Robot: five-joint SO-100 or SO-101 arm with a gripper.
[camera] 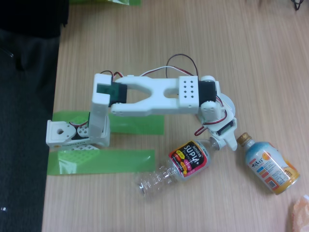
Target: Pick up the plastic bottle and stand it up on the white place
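Plastic bottle (176, 166) lies flat on the tabletop (231, 43), cap end at the gripper (218, 143). Can't tell jaw opening from this angle. Risk: a cap-end pinch slips or swings, knocking the gold-capped bottle (268, 164) just beside it.

The clear plastic bottle (176, 168) lies on its side; the white place (228, 104) is mostly hidden.

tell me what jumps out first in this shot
The white printed robot arm stretches across the middle of the wooden table, taped down with green strips. Its hand sits at the neck of a clear ribbed plastic bottle lying on its side, with a shorter gold-capped bottle lying to the right.
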